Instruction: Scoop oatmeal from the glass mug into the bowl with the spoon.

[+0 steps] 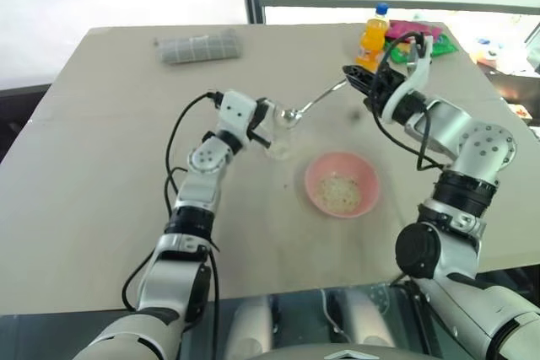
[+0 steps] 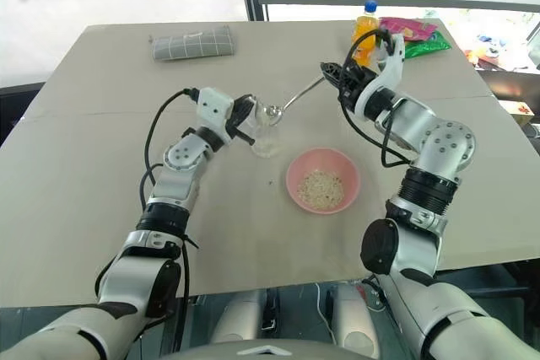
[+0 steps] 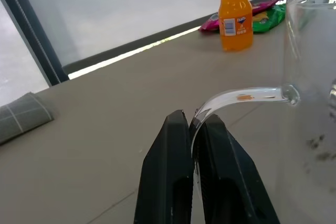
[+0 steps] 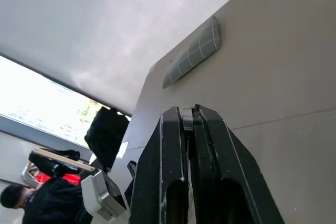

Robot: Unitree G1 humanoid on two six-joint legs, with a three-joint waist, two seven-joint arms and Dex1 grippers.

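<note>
Oatmeal (image 1: pixel 340 194) sat heaped in the pink bowl (image 1: pixel 314 176) at table centre. Beside it, the left gripper (image 3: pixel 191 124) pinched the glass mug (image 2: pixel 263 134) by its handle. The right gripper (image 2: pixel 327 71) clamped the spoon (image 2: pixel 287 105), poised at the mug's rim. A tilted spoon could scatter flakes.

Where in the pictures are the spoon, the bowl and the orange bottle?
spoon (image 1: pixel 314 102), left eye view, middle of its handle.
bowl (image 1: pixel 315 176), left eye view, pink rim.
orange bottle (image 3: pixel 234 17), left wrist view, its label.
</note>
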